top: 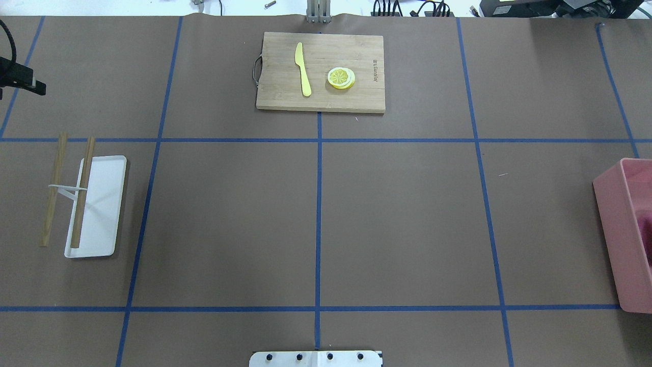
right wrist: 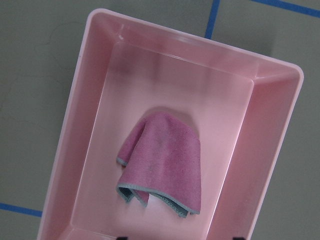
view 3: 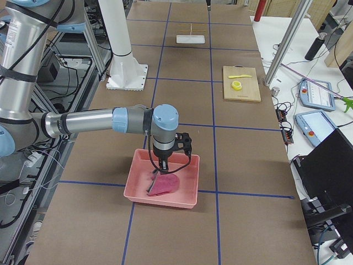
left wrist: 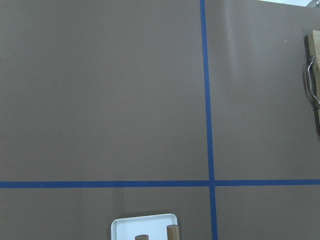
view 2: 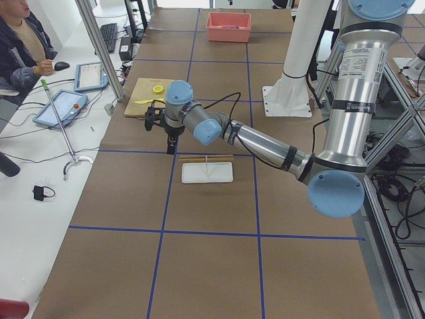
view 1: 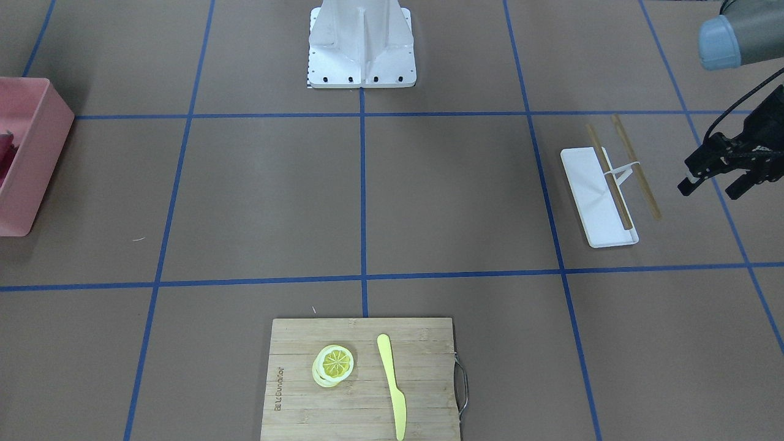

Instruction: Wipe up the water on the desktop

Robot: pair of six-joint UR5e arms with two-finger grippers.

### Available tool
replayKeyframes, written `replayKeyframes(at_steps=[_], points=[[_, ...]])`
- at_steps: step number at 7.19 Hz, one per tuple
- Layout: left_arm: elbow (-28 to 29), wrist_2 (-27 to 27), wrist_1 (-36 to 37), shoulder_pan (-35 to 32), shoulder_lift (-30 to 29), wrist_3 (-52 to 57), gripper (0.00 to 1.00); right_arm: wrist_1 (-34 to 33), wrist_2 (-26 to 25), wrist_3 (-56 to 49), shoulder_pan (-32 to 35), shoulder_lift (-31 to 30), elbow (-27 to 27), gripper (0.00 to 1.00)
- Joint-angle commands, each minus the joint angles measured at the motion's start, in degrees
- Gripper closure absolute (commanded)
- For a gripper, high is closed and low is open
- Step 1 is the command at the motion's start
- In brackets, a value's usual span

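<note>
The desktop [top: 402, 224] I am to wipe is a flat, matte brown sheet marked off by blue tape. I can find no wet patch on it in any view.

The thing to pick up is the pink cloth [right wrist: 162, 160]. It lies in a loose heap on the floor of the pink bin [right wrist: 270, 125], at the right end of the desktop. My right gripper [view 3: 159, 168] hangs straight over it. In the wrist view its two dark tips peek in at the bottom edge, wide apart, with nothing between them, so I take it as released.

I judge the cloth to be light, soft and limp. It should fold and drape when lifted, and it won't slip much. The raised hump in the middle looks like the best place to pinch, since the fingers can gather several layers there. The thin grey-edged corner near the bin's end might slide out. The bin walls stand well clear of the heap.

My left gripper [view 1: 710, 187] hovers over the left end, near the white tray [view 1: 588, 184]. Its fingers are parted and hold nothing.
</note>
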Motion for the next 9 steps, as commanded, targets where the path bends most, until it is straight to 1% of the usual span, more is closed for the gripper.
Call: replayKeyframes(at_steps=[1,2,3,4,5,6,7,8,9], points=[[0.66,0.59,-0.22,-2.54,3.70,10.73,0.02,0.28,0.13,0.00,0.01,1.63,-1.27,0.00],[3.71,0.42,-0.31,-4.91,6.07,21.49,0.02,0.28,0.22,0.00,0.01,3.64,-3.10,0.00],[6.09,-0.28,-0.22,-8.85,8.88,33.08,0.02,0.36,0.31,-0.09,0.01,5.66,-5.04,0.00],[4.63,-2.55,0.13,-9.59,14.21,37.29,0.02,0.36,0.31,-0.09,0.01,5.86,-5.14,0.00],[4.70,-6.23,4.57,-10.03,14.00,37.33,0.02,0.97,0.22,-0.09,0.01,6.03,-5.06,0.00],[4.01,-6.61,9.48,-13.26,13.39,37.59,0.02,3.24,0.31,-0.09,0.01,6.21,-6.10,0.00],[3.13,-6.61,9.53,-13.90,13.91,37.94,0.02,3.61,0.31,-0.18,0.01,6.21,-7.33,0.00],[2.86,-5.92,9.45,-13.90,14.52,37.94,0.02,3.53,0.40,-0.26,0.10,6.21,-7.34,0.00],[2.95,-6.69,9.62,-13.90,14.70,37.94,0.02,3.61,1.27,-0.79,0.10,5.95,-7.17,0.00]])
